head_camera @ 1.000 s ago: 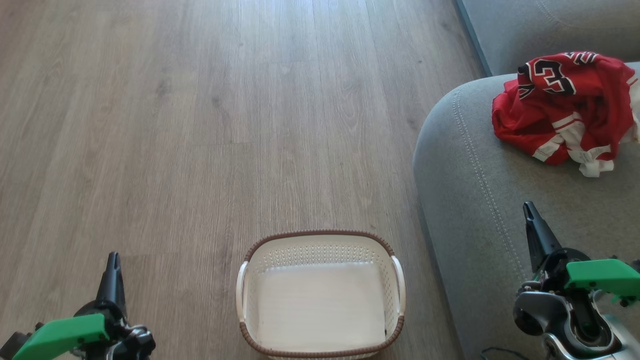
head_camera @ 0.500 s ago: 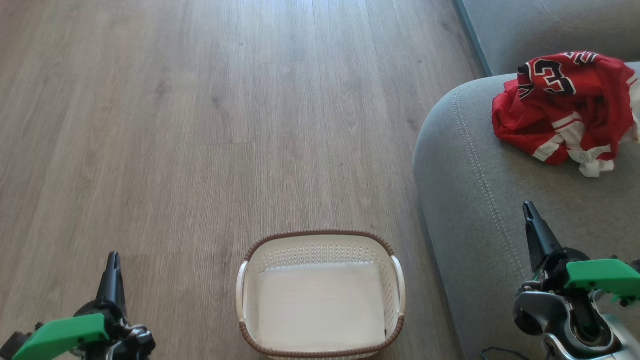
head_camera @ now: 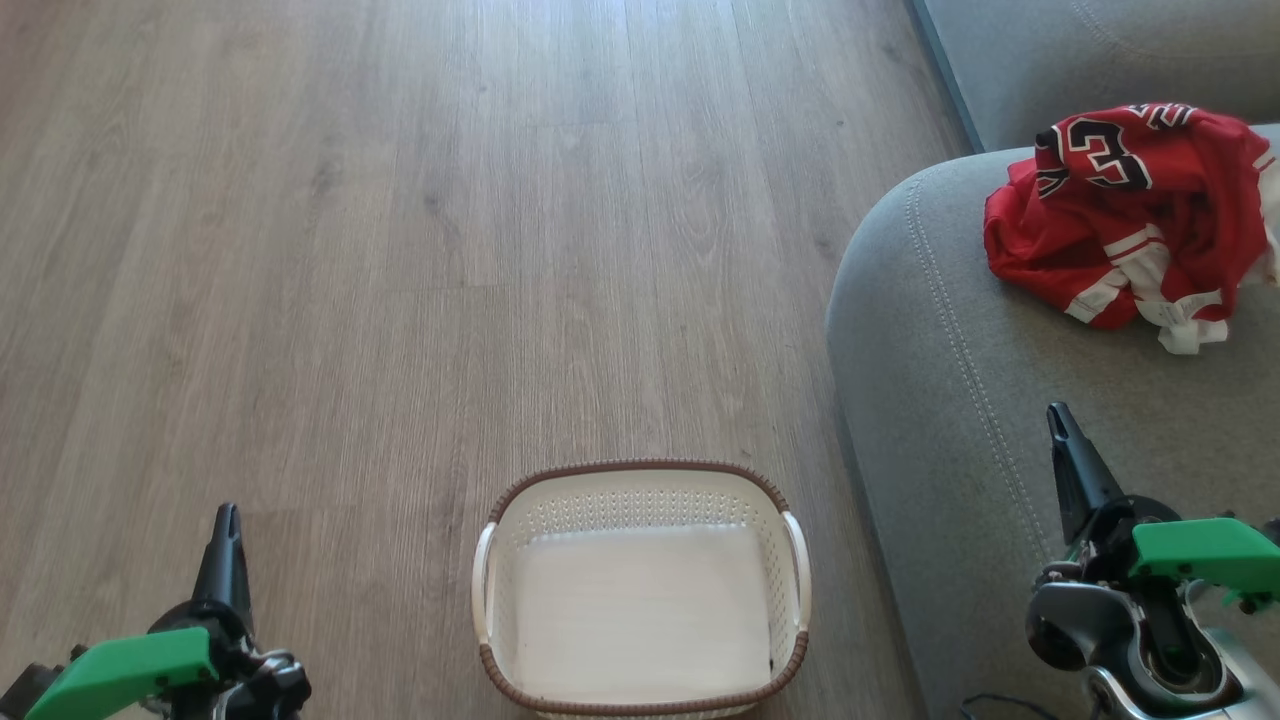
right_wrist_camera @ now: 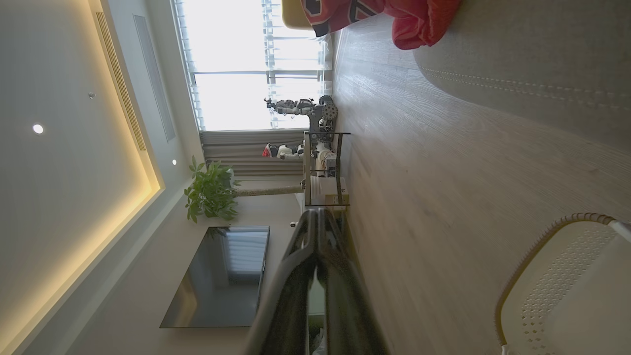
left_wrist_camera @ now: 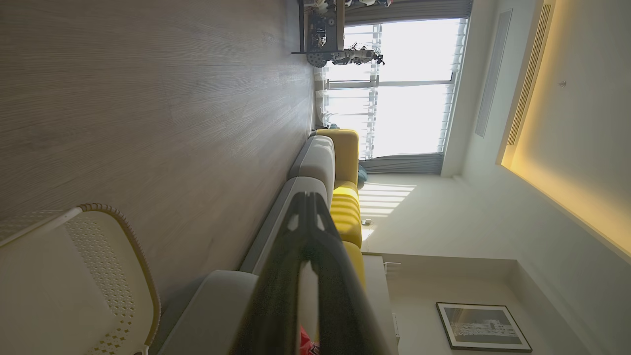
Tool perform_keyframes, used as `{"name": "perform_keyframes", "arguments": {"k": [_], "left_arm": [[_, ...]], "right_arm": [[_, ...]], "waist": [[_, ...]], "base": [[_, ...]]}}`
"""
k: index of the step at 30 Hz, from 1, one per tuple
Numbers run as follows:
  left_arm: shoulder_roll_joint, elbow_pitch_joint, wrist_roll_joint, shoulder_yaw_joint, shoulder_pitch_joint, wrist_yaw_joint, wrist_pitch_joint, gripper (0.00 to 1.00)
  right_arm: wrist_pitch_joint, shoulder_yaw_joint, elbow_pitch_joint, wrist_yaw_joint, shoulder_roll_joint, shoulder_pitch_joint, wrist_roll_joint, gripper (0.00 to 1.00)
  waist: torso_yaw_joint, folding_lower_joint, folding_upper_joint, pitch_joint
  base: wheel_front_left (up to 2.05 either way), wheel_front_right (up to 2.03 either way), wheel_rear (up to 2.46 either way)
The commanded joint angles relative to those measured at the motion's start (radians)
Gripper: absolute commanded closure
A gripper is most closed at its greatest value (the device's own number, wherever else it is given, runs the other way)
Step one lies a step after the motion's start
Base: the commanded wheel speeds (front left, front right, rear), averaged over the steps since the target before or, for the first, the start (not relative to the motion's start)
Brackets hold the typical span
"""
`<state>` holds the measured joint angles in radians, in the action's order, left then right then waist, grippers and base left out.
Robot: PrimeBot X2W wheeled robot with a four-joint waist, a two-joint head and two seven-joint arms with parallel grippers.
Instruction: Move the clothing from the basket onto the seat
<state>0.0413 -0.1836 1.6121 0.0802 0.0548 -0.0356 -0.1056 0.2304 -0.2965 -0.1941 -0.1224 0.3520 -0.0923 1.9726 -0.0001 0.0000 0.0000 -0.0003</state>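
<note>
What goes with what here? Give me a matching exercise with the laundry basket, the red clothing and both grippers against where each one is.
Things
1. laundry basket
2. red sports clothing
3. left gripper
4. right gripper

Places and states
A. shut, holding nothing, seen against the grey sofa cushion at lower right
B. empty, standing on the wood floor
C. heaped on the grey sofa cushion
D. shut, holding nothing, seen against the wood floor at lower left

Pairs: 1-B, 2-C, 3-D, 4-A
</note>
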Motion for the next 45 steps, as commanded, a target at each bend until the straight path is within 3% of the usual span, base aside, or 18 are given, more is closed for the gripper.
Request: {"name": "perform_keyframes", "arguments": {"k": [1,45], "left_arm": [[0.009,0.035,-0.003,0.035,0.046,-0.008,-0.006,1.0],[0.009,0.035,-0.003,0.035,0.046,-0.008,-0.006,1.0]], "right_arm": [[0.006,-0.012,0.036,-0.008,0.03,-0.042,0.005,1.0],[0.008,-0.015,0.037,-0.008,0.032,-0.043,0.007,1.0]], "waist": [[0.0,0.0,0.0,0.0],[0.0,0.0,0.0,0.0]], "base": [[0.0,0.0,0.0],[0.0,0.0,0.0]]}}
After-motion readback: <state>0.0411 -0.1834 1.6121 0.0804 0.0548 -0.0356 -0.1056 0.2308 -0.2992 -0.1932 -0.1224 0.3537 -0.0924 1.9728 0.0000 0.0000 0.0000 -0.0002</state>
